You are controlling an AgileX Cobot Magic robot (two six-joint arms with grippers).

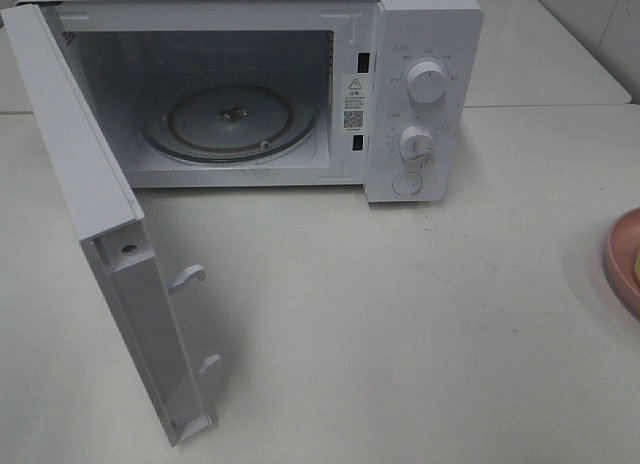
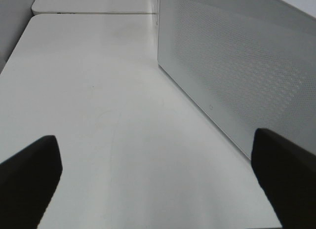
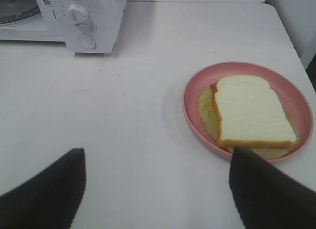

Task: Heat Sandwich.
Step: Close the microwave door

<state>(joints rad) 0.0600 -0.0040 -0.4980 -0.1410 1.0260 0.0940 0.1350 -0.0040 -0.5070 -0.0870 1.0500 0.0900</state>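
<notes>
While the white microwave [image 1: 300,84] stands at the far side with its door [image 1: 110,254] swung wide to the left, you have lots of flat white table [image 1: 400,314] in front of it. Inside is a round glass tray [image 1: 232,121]. The sandwich [image 3: 249,113], soft pale bread, lies on a round pink plate [image 3: 195,118] at the table's right edge. Your left gripper [image 2: 158,179] and right gripper [image 3: 155,189] both have fingers spread apart, holding nothing.
</notes>
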